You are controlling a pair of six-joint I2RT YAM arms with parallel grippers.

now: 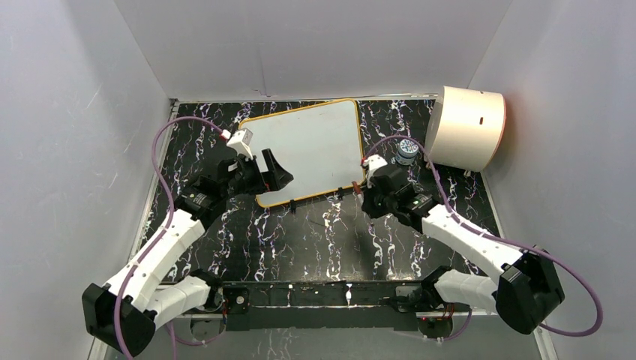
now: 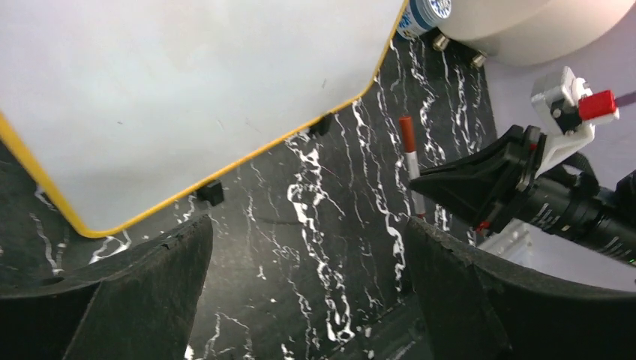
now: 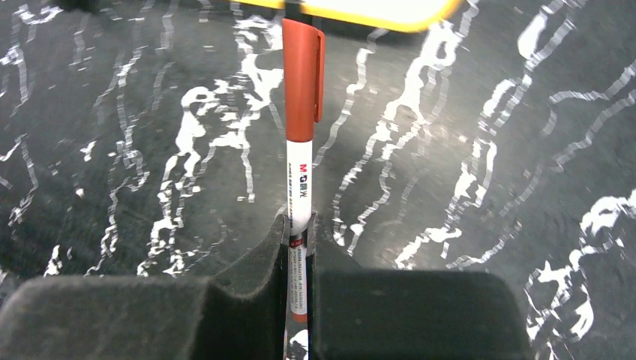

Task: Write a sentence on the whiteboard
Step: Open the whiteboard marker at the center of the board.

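One whiteboard; one marker in the right tool.

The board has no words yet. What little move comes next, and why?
Probably bring the open left end effector to the red cap and pull it off: the right end effector grips the marker capped, and the whiteboard is blank.
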